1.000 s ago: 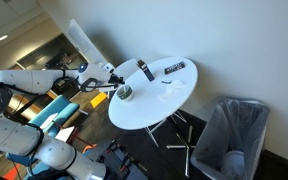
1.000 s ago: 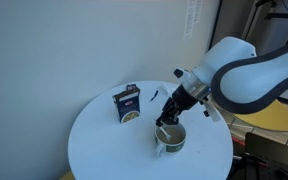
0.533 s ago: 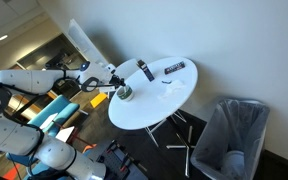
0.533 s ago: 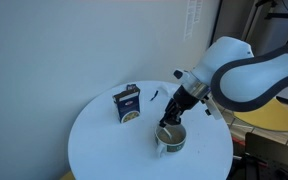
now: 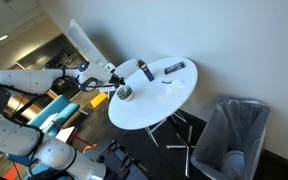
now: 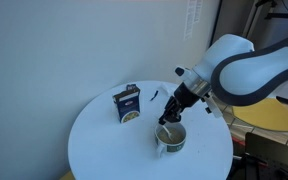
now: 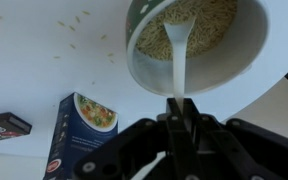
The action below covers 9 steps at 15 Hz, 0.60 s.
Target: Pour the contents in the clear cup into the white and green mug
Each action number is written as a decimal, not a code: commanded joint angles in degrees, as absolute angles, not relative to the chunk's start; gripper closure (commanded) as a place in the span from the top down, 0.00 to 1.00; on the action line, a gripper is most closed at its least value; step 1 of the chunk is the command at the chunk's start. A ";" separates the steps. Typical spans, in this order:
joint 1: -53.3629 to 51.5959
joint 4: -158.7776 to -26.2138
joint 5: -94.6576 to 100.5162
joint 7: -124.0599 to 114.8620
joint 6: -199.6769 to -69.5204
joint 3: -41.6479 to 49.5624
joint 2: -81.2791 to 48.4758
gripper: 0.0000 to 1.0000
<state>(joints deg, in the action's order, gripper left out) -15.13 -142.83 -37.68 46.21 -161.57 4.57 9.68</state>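
In an exterior view the round white table stands near a grey waste bin. The white robot arm reaches in from the side, and the gripper is at the table edge, right over the white and green mug. Farther back on the table a dark blue box stands upright, and a flat dark bar lies beside it, apart from the mug. From this far I cannot tell how the jaws stand. In an exterior view from the opposite side, the robot arm bends down over the table, and the gripper points down into the mouth of the white and green mug, which stands near the front of the table. A blue box stands upright near the mug, not touching it. In the wrist view the white and green mug fills the top of the picture, and its inside holds pale grains like rice. A white spoon has its bowl among the grains, and its handle runs straight down to the gripper, whose jaws are closed narrow on the handle. A few loose grains lie scattered on the table beside the mug. The blue box shows below them, and the flat dark bar shows at the picture's edge.
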 commanded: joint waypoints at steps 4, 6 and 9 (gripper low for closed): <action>-15.79 -142.24 -41.03 50.64 -155.48 5.51 10.98 0.03; -14.82 -142.08 -38.60 48.54 -152.06 5.39 11.18 0.03; -11.33 -141.81 -34.71 44.72 -150.03 3.20 11.37 0.03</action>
